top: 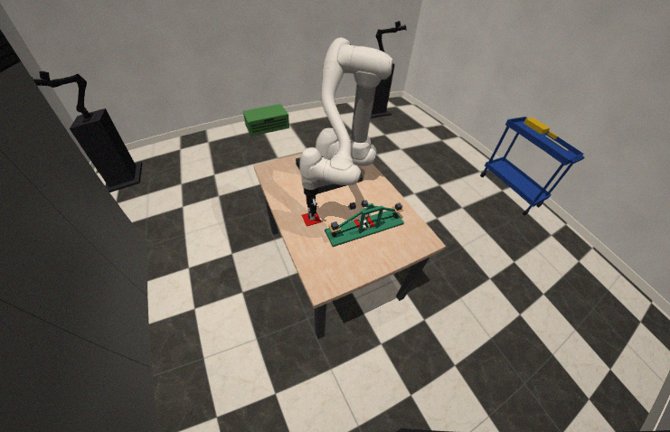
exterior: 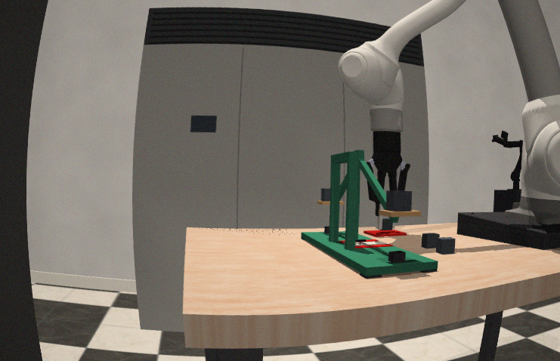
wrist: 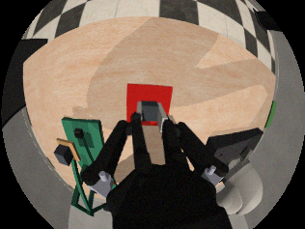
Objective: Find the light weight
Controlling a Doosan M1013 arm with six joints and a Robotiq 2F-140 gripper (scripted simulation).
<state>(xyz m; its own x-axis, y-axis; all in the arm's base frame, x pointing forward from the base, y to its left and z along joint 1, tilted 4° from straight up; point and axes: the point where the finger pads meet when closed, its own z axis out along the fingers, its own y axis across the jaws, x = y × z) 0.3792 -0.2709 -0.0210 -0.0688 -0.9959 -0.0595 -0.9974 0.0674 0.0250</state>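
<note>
The red dish (top: 307,220) (exterior: 399,233) (wrist: 150,92) lies flat on the table. My gripper (top: 312,217) (exterior: 385,224) (wrist: 149,108) points down over it, shut on a dark grey weight (exterior: 387,223) (wrist: 150,109). This weight is at the dish's surface or just above it; contact is unclear. The green rocker balance (top: 345,238) (exterior: 357,254) (wrist: 96,129) carries one weight (top: 335,225) (exterior: 326,194) (wrist: 63,155) on the pan nearer the dish and another (top: 398,206) (exterior: 398,200) on the far pan. The pointer is too small to read surely.
Two loose weights, one (top: 352,206) (exterior: 429,240) beside the other (top: 364,202) (exterior: 445,245), stand on the table (top: 325,285) (exterior: 246,272) between the balance and the arm's base. The balance's green uprights and raised pans stand beside the gripper. No loose weight touches the dish.
</note>
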